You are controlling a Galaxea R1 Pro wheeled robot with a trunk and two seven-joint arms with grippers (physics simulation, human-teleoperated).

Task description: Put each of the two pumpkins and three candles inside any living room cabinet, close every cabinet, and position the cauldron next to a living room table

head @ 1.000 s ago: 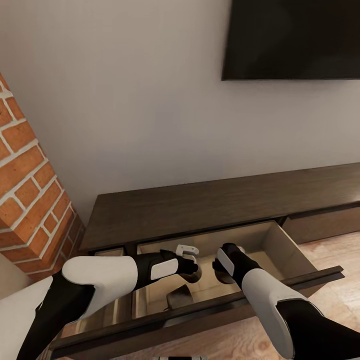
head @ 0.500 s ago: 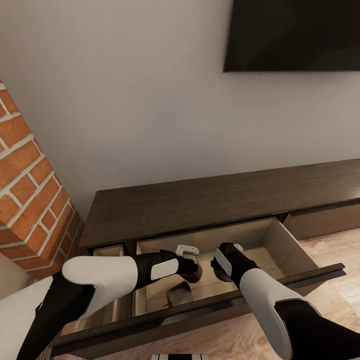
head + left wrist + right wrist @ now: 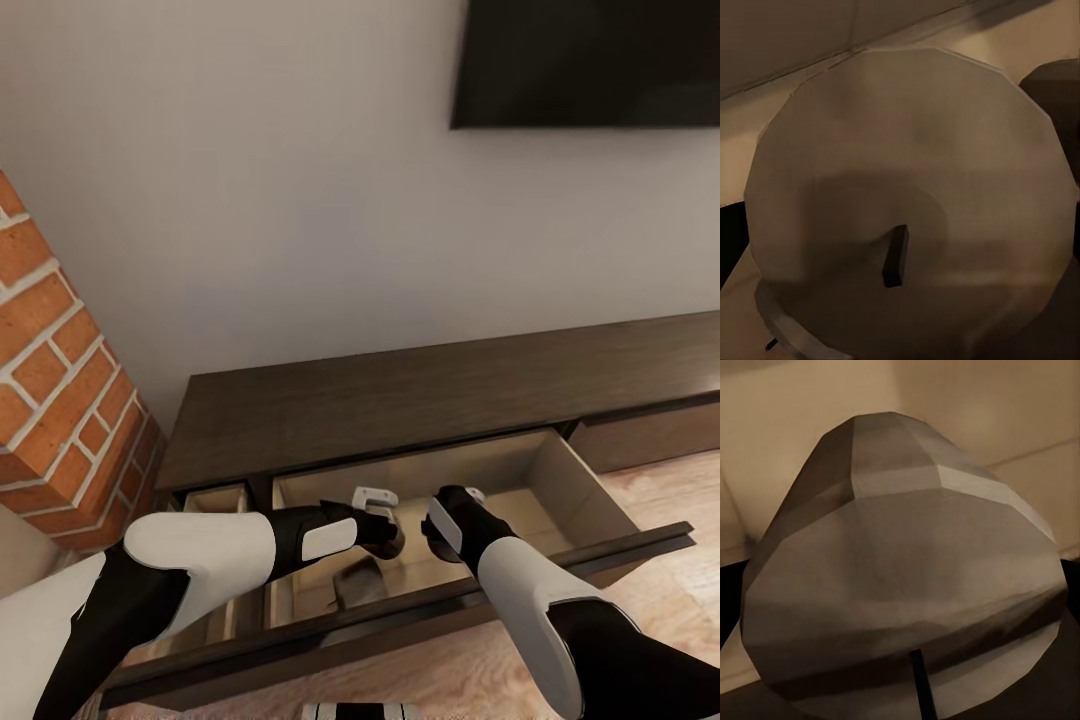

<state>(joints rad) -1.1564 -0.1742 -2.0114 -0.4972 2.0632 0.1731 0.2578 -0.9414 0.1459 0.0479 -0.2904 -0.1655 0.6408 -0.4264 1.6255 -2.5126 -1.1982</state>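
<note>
The cabinet (image 3: 420, 400) is a long, low dark-brown unit, and its wide drawer (image 3: 575, 480) is pulled out, showing a tan inside. Both arms reach into that drawer. My left gripper (image 3: 388, 537) is shut on a candle (image 3: 907, 172), whose pale flat top and short dark wick face the left wrist view. My right gripper (image 3: 436, 537) is shut on another candle (image 3: 900, 577), seen from its grey-brown side in the right wrist view. A dark shape (image 3: 356, 585) lies on the drawer floor under the left gripper. The pumpkins, cauldron and table are out of view.
A brick fireplace (image 3: 60, 400) stands close on the left. A black TV (image 3: 590, 60) hangs on the wall above the cabinet. The pulled-out drawer front (image 3: 620, 550) juts over the wood plank floor (image 3: 670, 600). A narrow drawer (image 3: 215, 500) at the left also stands open.
The whole head view has shifted a little, so the camera moved. Both grippers stay inside the open drawer, each still holding its candle.
</note>
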